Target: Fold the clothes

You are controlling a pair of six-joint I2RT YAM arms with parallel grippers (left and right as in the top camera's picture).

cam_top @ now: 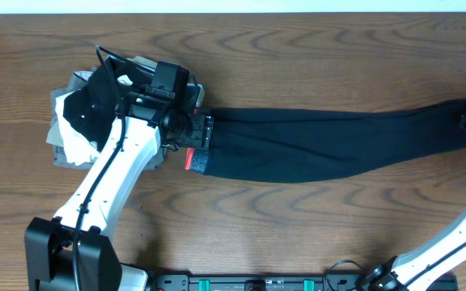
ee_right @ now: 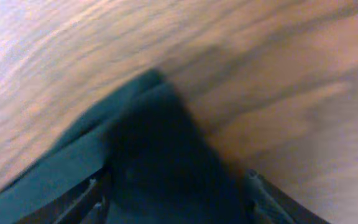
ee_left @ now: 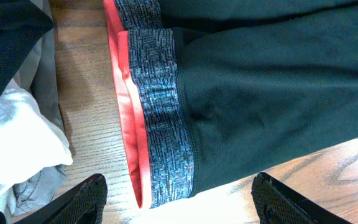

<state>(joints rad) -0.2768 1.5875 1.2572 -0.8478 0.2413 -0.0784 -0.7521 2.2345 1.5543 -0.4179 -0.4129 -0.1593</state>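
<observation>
My left gripper [ee_left: 180, 193] hangs spread wide, holding nothing, over the grey-and-coral waistband [ee_left: 160, 124] of the black leggings [cam_top: 322, 141]. They lie stretched flat across the wood-grain table [cam_top: 298, 56]. A garment heap [cam_top: 75, 121] sits just beside the waistband. Far off, my right gripper [ee_right: 178, 186] straddles the leg end, but I cannot tell whether it pinches.

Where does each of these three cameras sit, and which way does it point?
Overhead: fixed above the table, looking straight down at the leggings; left arm and right arm show.
Left wrist: on the left arm, looking down at the waistband; left tool at the bottom edge.
Right wrist: on the right arm, looking down at the blurred leg end; right tool at the bottom.
Shared: overhead and left wrist both show waistband and garment pile.
</observation>
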